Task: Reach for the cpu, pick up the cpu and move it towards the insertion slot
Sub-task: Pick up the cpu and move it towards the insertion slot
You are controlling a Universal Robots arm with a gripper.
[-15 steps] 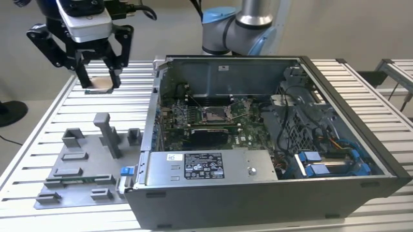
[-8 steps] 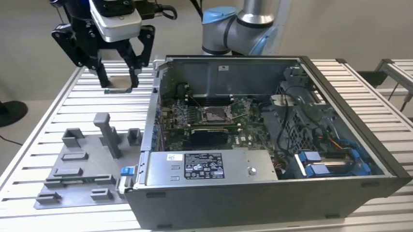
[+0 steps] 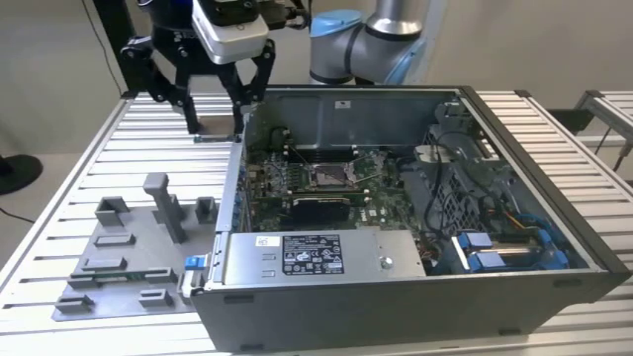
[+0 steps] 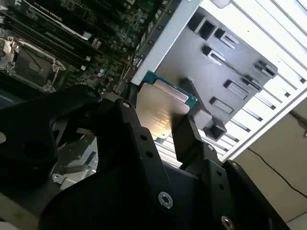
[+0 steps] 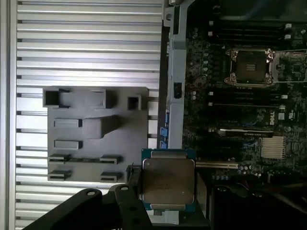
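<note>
Gripper point(image 3: 219, 132) hangs above the slatted table point(image 3: 89, 156), just outside the open computer case point(image 3: 416, 297) on the exterior view's left. Both wrist views show the cpu point(image 5: 168, 181) clamped between the black fingers point(image 4: 189, 139), held by its edges, lifted clear of the grey fixture tray point(image 5: 86, 139). Its silver lid faces the cameras, green substrate showing at one edge.

The insertion slot point(image 3: 327, 175) sits on the motherboard point(image 3: 381, 211) inside the case, well apart from the gripper, with the case wall point(image 3: 240, 170) between them.

Risks, as I judge them:
- Edge grip is thin (little contact area); a jolt could tilt or drop the chip.
- A low path across could clip the case wall.
- The socket's retention frame is open; if it fell closed, seating would be blocked.
- Skewed arrival could damage the socket contacts.
</note>
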